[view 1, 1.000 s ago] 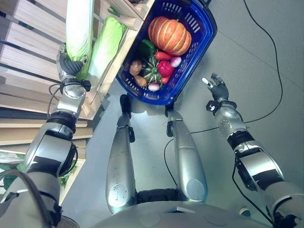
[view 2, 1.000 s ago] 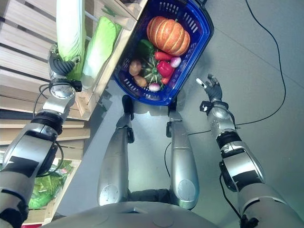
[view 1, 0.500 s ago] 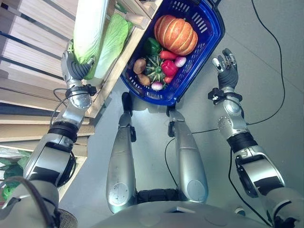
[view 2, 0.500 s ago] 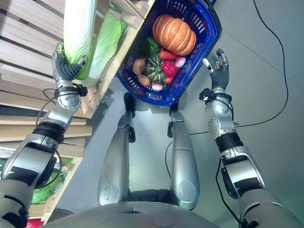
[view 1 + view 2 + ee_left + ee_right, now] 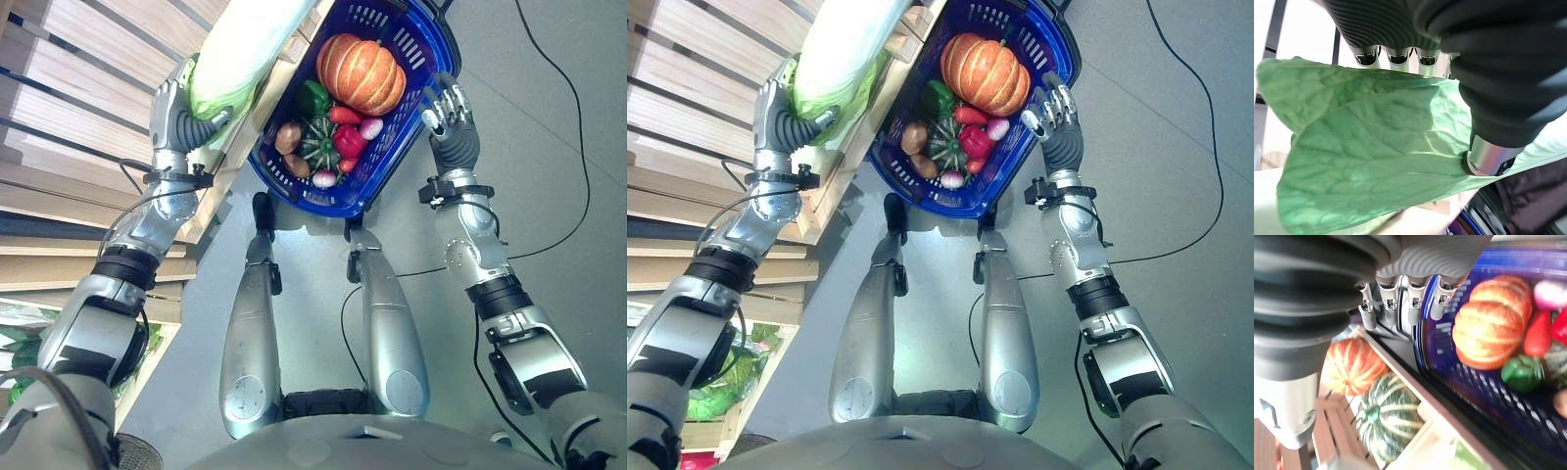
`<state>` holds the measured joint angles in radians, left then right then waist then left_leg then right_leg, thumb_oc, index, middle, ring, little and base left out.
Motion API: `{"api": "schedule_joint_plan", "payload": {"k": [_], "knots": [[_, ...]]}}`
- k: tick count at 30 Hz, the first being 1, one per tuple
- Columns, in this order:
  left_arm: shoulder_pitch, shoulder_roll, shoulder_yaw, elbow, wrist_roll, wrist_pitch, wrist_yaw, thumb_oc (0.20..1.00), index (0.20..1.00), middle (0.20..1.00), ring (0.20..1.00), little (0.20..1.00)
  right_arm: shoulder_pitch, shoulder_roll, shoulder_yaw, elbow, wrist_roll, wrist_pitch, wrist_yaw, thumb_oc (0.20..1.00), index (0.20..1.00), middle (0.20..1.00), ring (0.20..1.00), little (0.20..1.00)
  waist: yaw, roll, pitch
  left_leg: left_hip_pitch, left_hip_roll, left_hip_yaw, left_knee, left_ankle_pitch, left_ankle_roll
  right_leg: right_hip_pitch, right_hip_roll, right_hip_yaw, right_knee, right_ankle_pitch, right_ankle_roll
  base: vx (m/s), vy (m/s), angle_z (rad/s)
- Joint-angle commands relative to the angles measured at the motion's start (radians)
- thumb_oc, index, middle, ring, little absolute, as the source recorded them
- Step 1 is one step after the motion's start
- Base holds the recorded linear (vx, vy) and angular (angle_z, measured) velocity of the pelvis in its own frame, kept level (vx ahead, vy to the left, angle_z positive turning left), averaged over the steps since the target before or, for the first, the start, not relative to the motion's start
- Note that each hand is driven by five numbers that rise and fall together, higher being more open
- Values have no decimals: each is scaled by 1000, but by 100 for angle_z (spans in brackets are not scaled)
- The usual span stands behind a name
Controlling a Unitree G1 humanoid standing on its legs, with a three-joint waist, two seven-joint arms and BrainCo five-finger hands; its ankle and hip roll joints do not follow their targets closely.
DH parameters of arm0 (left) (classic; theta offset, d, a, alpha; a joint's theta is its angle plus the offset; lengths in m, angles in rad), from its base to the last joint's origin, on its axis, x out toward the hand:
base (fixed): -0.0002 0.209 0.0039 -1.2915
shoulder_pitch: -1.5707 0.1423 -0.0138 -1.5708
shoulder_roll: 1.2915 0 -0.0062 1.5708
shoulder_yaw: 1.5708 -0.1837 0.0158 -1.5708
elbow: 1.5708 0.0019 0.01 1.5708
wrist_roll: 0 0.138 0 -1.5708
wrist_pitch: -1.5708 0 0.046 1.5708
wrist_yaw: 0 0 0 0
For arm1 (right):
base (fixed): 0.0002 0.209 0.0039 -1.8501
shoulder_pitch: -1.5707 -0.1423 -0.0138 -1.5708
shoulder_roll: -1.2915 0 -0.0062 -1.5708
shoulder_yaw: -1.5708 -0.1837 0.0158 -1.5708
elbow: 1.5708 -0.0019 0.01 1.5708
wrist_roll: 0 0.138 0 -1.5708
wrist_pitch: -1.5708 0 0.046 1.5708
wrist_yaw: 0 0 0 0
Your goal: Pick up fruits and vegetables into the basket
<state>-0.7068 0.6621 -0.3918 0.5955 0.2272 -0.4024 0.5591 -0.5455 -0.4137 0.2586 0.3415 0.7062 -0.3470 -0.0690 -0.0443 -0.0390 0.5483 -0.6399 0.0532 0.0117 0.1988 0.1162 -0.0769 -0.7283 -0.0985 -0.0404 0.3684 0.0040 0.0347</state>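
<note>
**Q:** While the eye views look down, why is the cabbage (image 5: 240, 54) up in the upper left?

**A:** My guess is it is being carried from the wooden shelf (image 5: 88, 108) toward the blue basket (image 5: 416, 59) at upper centre. The left robot hand (image 5: 181, 117) has its fingers curled round the pale, leafy lower end. The right robot hand (image 5: 449, 122) sits just beside the basket's right wall, fingers relaxed and straight, probably to help hold the cabbage. Inside lie a ribbed orange pumpkin (image 5: 361, 70), a green pepper (image 5: 312, 96), a striped green squash (image 5: 318, 145) and a glossy red pepper (image 5: 343, 140).

**Q:** And the left wrist view?

**A:** Crinkled, veined green leaf fills the centre, thumb and fingers wrapped about it.

**Q:** The right wrist view?

**A:** Straight fingers holding nothing, next to the basket's perforated plastic wall; beyond it, another orange pumpkin (image 5: 1352, 367) and a striped dark-green squash (image 5: 1388, 418) rest in a wooden crate (image 5: 1342, 426).
</note>
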Motion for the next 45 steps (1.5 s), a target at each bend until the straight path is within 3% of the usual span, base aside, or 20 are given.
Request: {"api": "schedule_joint_plan", "payload": {"k": [1, 6, 17, 29, 45], "knots": [[-33, 17, -13, -137, 23, -90, -32, 200, 200, 200, 200, 200, 24, -43, 7, -120, 20, -6, 53, 1000, 1000, 1000, 1000, 1000, -6, 30, -28, -14, -47, 14, 53, -75, 10, 69, 3, -32, -85, 29, 55, 0, 0, 0], [-48, 9, -53, -200, 3, -103, -133, 200, 200, 200, 200, 200, 17, -28, 41, -150, 29, 29, 74, 1000, 1000, 1000, 1000, 1000, -5, 27, -28, -9, -46, 16, 52, -81, 10, 72, 6, -31, -83, 24, 58, 0, 0, 0], [-91, -33, -156, -293, -56, -69, -326, 200, 200, 200, 200, 200, -16, -12, 109, -185, 51, 90, 115, 1000, 1000, 1000, 1000, 1000, -5, 12, -28, -7, -45, 21, 44, -80, 13, 71, 11, -30, -89, 33, 65, 0, 0, 0], [-109, -58, -215, -323, -86, -35, -410, 200, 200, 200, 200, 200, -38, -2, 146, -205, 73, 79, 115, 1000, 1000, 1000, 1000, 1000, -3, 1, -28, -11, -48, 20, 40, -78, 16, 64, 16, -32, -94, 43, 70, 0, 0, 0], [-110, -54, -268, -313, -119, 42, -538, 200, 200, 200, 200, 200, -43, 7, 145, -233, 203, 62, 195, 1000, 1000, 1000, 1000, 1000, -1, -4, -28, -8, -46, 20, 47, -87, 15, 64, 16, -35, -89, 42, 76, 0, 0, 0]]}}
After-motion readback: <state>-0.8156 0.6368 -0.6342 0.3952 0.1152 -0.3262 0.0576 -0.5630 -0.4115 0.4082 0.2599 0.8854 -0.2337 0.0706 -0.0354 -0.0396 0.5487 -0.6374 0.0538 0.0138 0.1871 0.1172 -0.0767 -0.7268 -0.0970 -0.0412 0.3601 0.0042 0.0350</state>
